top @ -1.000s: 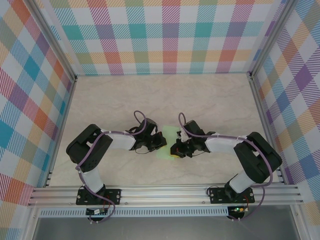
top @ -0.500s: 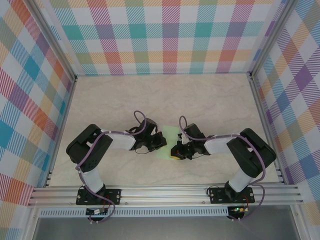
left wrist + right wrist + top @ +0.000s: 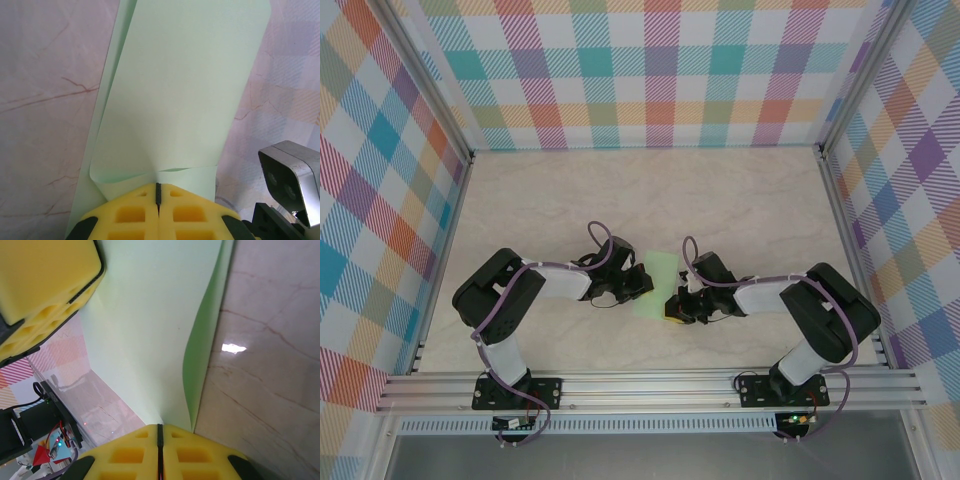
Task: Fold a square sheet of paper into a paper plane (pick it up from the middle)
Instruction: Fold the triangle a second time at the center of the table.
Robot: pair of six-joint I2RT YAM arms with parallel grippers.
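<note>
Right at my left gripper [image 3: 158,194] tips: pads clenched, nipping edge of square sheet of paper [image 3: 175,90]. Same at right gripper [image 3: 160,434]: pads pressed together on opposite edge. Ahead of both tools, sheet bowed over on itself, two layers, fold soft, not creased flat. Beyond, marble table [image 3: 570,200]. My read: early stage, first centre fold half formed; crease pressing, nose folds, wings all left. No dart shape yet.

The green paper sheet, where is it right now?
In the top view the green paper sheet is at the middle of the table, toward its near edge, gripped on its left by the left tool and on its right by the right tool.
</note>
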